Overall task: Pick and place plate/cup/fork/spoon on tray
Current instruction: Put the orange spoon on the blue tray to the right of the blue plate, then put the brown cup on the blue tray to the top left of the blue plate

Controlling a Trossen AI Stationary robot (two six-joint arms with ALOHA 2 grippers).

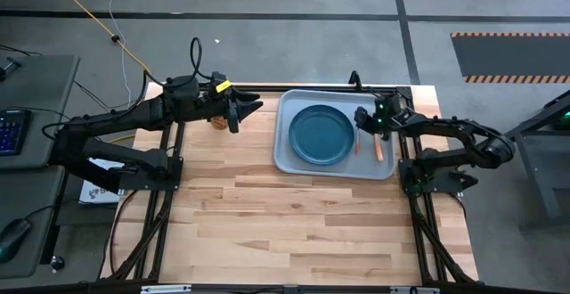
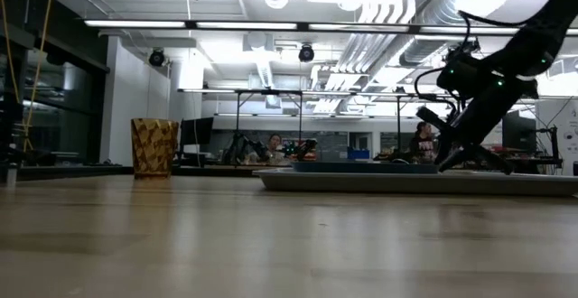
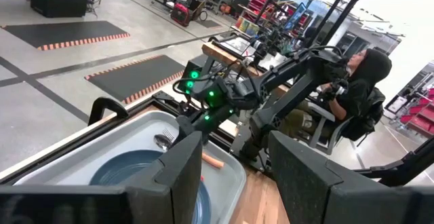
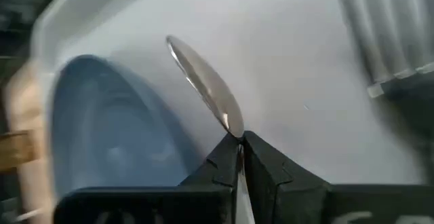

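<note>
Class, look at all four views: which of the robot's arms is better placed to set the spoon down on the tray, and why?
The right arm. Its gripper is already shut on the spoon directly over the tray, beside the plate. The left gripper hovers off the tray near the cup.

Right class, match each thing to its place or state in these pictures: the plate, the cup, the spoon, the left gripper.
Things:
1. plate
2. cup
3. spoon
4. left gripper

Places or states:
A. clamped in the right gripper, over the tray
B. standing on the bare table, outside the tray
C. lying in the tray
D. jaws open, close to the cup

Pairs: 1-C, 2-B, 3-A, 4-D
</note>
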